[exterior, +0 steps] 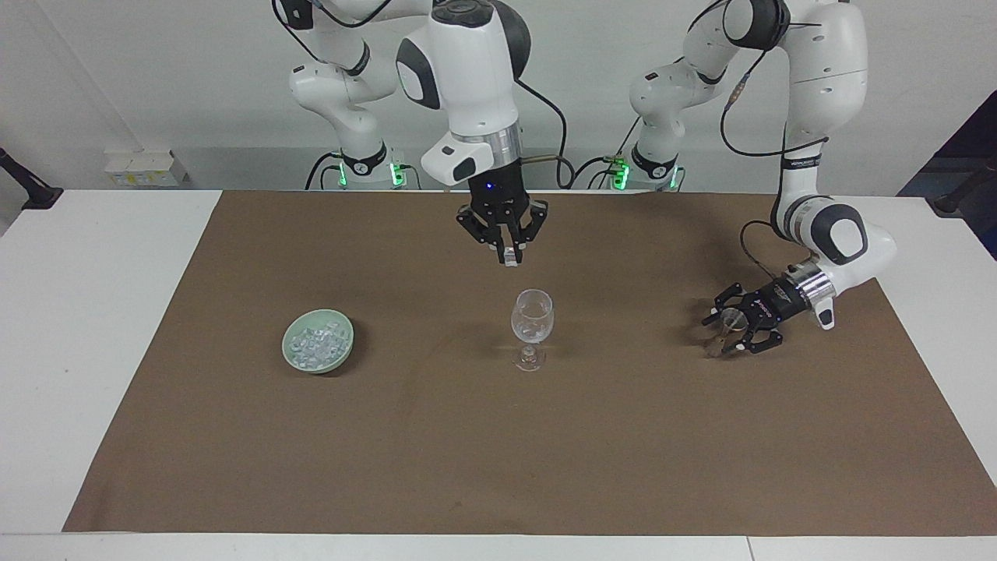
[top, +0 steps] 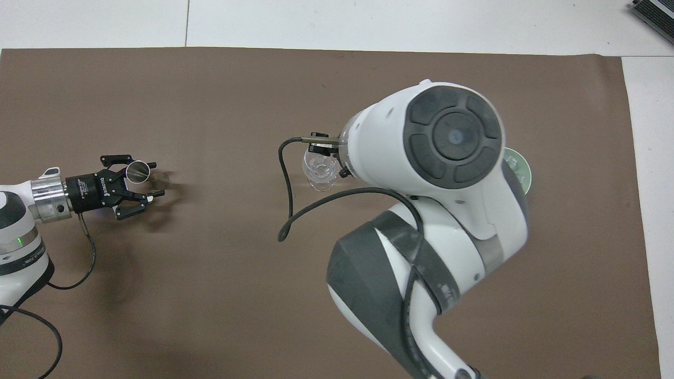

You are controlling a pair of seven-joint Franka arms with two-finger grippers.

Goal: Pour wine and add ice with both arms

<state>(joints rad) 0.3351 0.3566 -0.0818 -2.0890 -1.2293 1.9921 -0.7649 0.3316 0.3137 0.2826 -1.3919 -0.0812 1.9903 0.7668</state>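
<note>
Your right gripper (exterior: 509, 253) pinches an ice cube above the glass (exterior: 532, 327), lined up to drop it in. Farther out, the ice (exterior: 316, 343) sits in its bowl (exterior: 318, 361). Your left gripper (exterior: 734, 322) is opening to let go of the small metal cup (top: 136, 171).

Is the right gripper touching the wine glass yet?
Apart. The facing view shows the right gripper, pinching an ice cube, above the wine glass with bare mat between them.

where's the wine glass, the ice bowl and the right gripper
wine glass (exterior: 532, 315), facing view, on its bowl
ice bowl (exterior: 290, 361), facing view, on its green rim
right gripper (exterior: 510, 253), facing view, between its fingertips, over the glass
</note>
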